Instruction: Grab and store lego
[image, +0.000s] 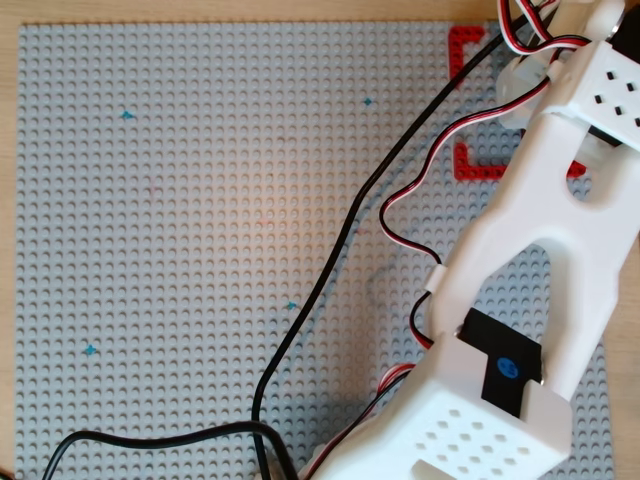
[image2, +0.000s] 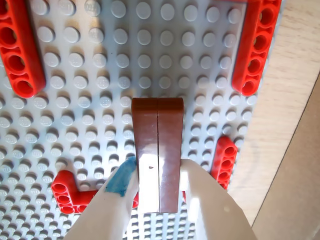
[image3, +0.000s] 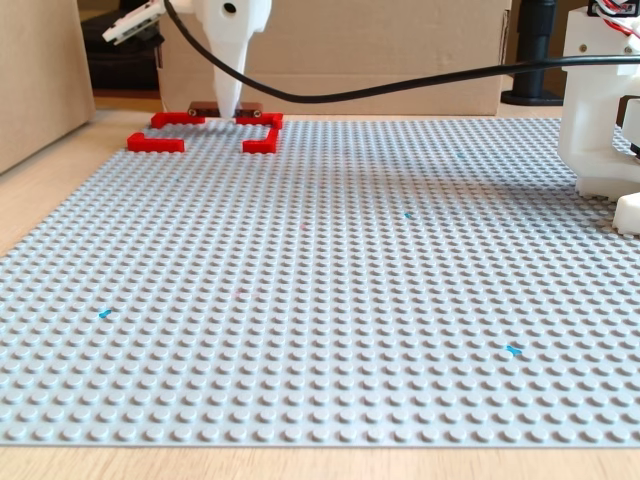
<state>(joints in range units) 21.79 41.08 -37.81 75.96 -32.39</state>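
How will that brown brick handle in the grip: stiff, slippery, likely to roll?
The brown brick looks like rigid plastic, so probably stiff and light. Its glossy flat sides could slip between the gripper fingers, which hold it near its middle. Its flat, boxy shape makes rolling unlikely; on the studded baseplate it may settle slightly tilted.

A hobbyist's tabletop robotics setup, likely in a home or small lab, is showing here: a large grey studded baseplate (image3: 330, 300) is lying on a pale wooden table (image3: 40, 200), with plain cardboard boxes (image3: 370, 50) standing behind it in the fixed view. A white, 3D-printed-looking arm (image: 540, 250) is reaching across in the overhead view, its bare servo wires (image: 420, 190) and a black cable (image: 320, 290) trailing loosely over the studs.
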